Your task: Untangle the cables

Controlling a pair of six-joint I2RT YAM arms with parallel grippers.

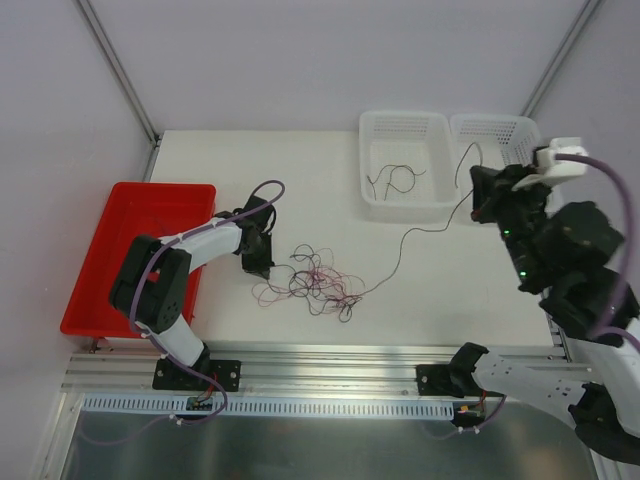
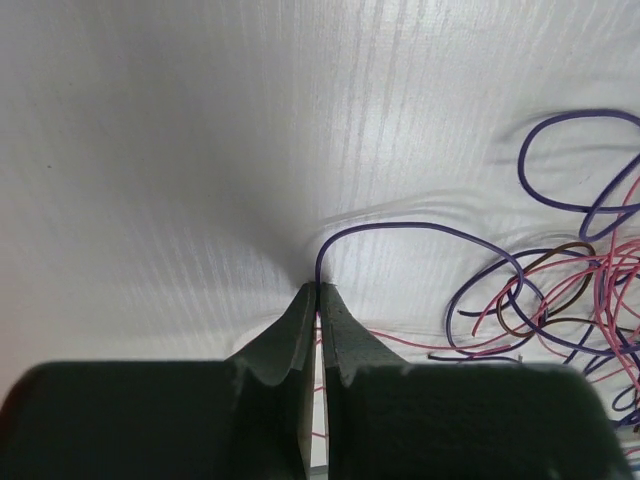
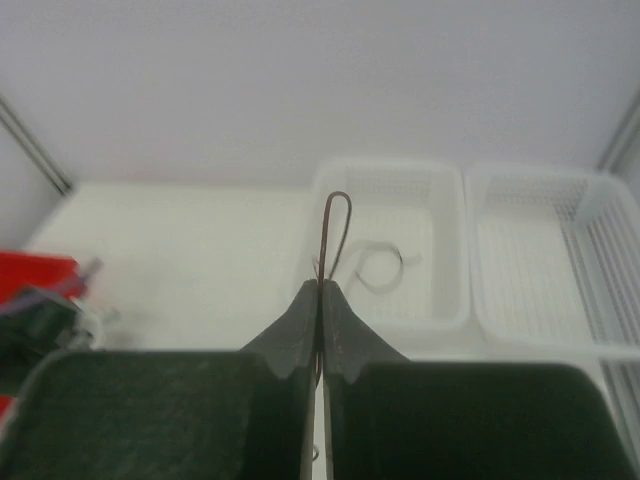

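Tangle of cables (image 1: 315,283) in purple, pink-red and dark strands, lying in loose loops near the middle of the white table (image 1: 300,180). Left gripper (image 2: 317,288) sits low at the tangle's left edge. Its jaws are pressed together on a purple cable (image 2: 400,226) that arches out from the fingertips and curves right into the bunch. Right gripper (image 3: 322,285), up off the table well to the right of the tangle and beside a white basket (image 1: 405,212), is clamped on a dark brown cable (image 3: 335,215). This cable stands as a narrow loop above the tips; in the top view it trails down across the table to the tangle. A few loose dark strands (image 1: 395,180) lie inside the basket. Red tray (image 1: 110,300) at the table's left edge.
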